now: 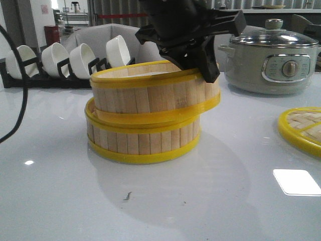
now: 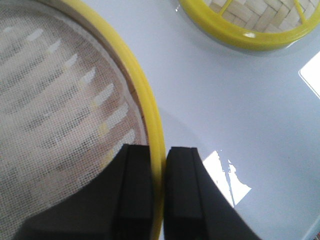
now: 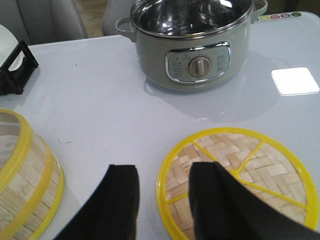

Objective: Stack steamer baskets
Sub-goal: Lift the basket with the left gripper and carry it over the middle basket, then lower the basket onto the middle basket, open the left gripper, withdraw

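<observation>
Front view, and I start nearest the camera: the lower steamer basket [image 1: 143,143] sits flat on the white table [image 1: 60,201], dead centre. On top of it rides the upper steamer basket [image 1: 150,90], but not squarely. It is tilted, its right side raised and overhanging toward 3 o'clock, its left side dipped onto the lower rim.

That tilt has a plain cause: my left gripper [image 1: 208,68] has the upper basket by its wall at the right side. In the left wrist view the left gripper [image 2: 159,195] is pinched on the yellow rim [image 2: 150,115], one finger inside over the mesh liner [image 2: 55,100], one outside. I judge the basket is not yet seated; it needs levelling and a nudge toward 9 o'clock before I let go.

My right gripper [image 3: 162,200] has its fingers apart and empty, hovering over the near edge of the woven-bamboo lid [image 3: 235,180], which lies flat at 3 o'clock of the stack, well apart from it.

Farther back, the electric cooker [image 1: 273,60] stands at 1 o'clock, and a rack of white bowls [image 1: 65,60] runs along at 10 o'clock.
</observation>
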{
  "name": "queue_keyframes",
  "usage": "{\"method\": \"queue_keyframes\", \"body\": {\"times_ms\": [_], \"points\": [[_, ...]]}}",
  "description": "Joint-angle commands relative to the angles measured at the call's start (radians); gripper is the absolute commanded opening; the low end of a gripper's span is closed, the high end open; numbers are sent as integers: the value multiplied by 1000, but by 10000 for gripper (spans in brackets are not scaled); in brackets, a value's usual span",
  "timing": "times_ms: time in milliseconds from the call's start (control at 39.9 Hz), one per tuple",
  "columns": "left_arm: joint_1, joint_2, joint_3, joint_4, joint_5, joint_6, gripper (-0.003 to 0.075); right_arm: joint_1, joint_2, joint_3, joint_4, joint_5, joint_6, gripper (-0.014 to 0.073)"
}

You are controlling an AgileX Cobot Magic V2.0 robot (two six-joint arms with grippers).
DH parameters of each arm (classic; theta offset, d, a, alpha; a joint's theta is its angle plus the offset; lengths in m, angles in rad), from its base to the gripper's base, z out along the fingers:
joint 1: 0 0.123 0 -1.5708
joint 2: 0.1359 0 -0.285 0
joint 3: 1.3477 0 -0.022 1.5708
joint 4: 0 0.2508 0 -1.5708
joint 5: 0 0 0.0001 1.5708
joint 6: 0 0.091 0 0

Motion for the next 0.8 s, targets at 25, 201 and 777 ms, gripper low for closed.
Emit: {"method": "queue_keyframes", "body": {"times_ms": [25,201,777], "points": [[-37,-57,-41,53,-51,-37,89,-2,-8,-39,-4,-78,-2,363],[-12,-57,-41,121,-33,-52,87,-2,-8,-38,-4,-78,-2,363],[51,-57,-41,115,-28,-52,87,-2,-8,-38,-4,-78,-2,363]]}}
